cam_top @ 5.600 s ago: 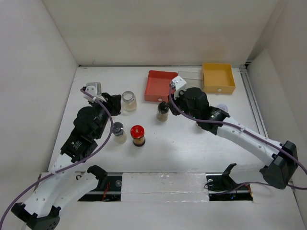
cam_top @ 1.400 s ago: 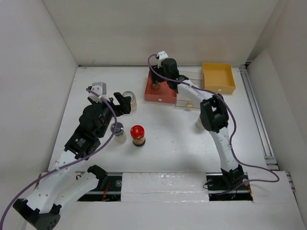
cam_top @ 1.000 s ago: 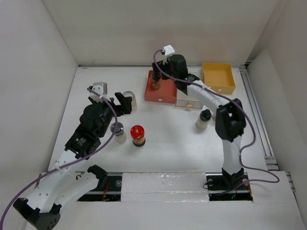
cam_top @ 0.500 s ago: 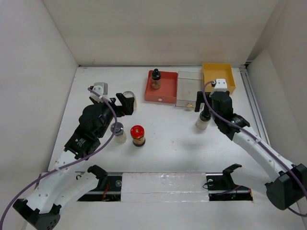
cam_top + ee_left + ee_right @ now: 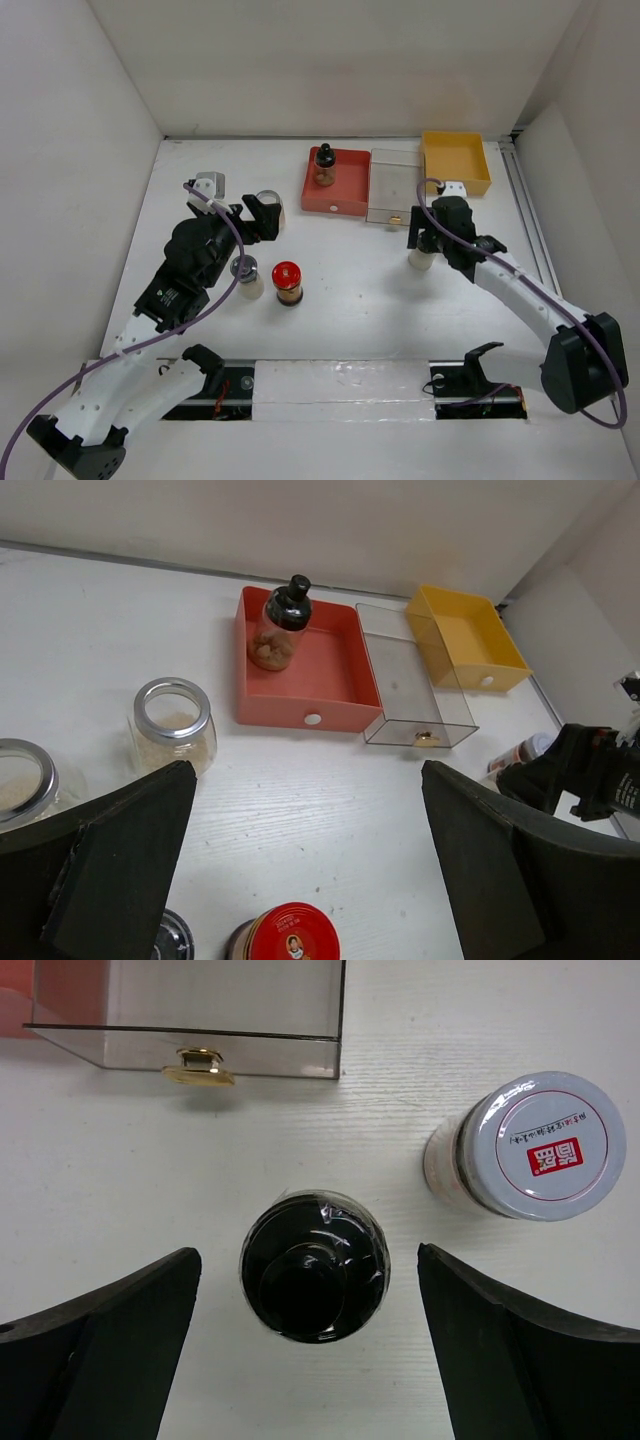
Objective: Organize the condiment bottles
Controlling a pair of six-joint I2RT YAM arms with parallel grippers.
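Observation:
My right gripper [image 5: 308,1260] stands open directly above a black-capped bottle [image 5: 313,1280], one finger on each side and neither touching it; from above, the right gripper [image 5: 426,240] covers that bottle [image 5: 420,260]. A white-lidded jar [image 5: 540,1145] stands just beside it. Another black-capped amber bottle [image 5: 324,165] stands upright in the red tray [image 5: 345,195]. My left gripper [image 5: 308,780] is open and holds nothing. Ahead of it on its left is a silver-rimmed jar [image 5: 172,725], and below it a red-capped bottle [image 5: 290,935]. A small silver-lidded jar [image 5: 245,272] stands beside the red-capped bottle [image 5: 287,282].
A clear tray [image 5: 397,190] with a gold knob sits between the red tray and a yellow tray [image 5: 455,162] along the far edge. A second silver-rimmed jar [image 5: 22,780] shows at the left edge of the left wrist view. White walls enclose the table.
My right gripper left a black-capped bottle standing in the red tray, swung back toward the near right and now hangs over the second black-capped bottle. The left arm has barely moved.

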